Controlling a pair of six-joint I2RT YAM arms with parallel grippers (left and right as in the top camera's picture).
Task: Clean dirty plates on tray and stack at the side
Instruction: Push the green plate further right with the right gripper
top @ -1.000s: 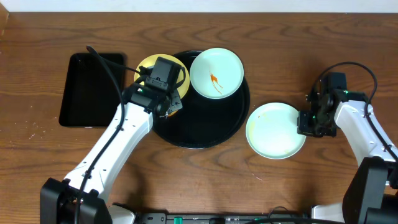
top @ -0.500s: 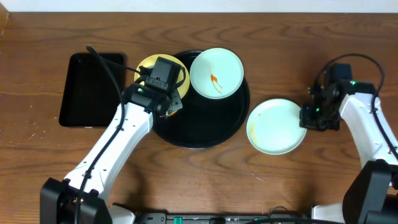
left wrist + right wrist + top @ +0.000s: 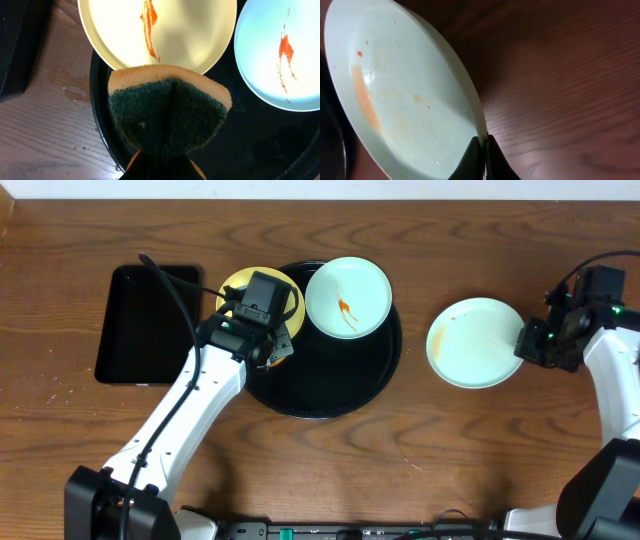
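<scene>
Right tool [image 3: 482, 144] on blue plate [image 3: 405, 100] rim

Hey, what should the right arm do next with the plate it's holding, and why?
Probably settle the light blue plate flat on the table and open. The right gripper is shut on its rim, the plate sits off the round tray to the right, and it shows only a faint smear, so it looks wiped.

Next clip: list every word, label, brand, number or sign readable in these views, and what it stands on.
None: no text can be read.
The yellow plate, both blue plates, the round tray, the rectangular tray and the sponge are unmarked.
The green-lit hardware at the overhead view's bottom edge is too small to read.
</scene>
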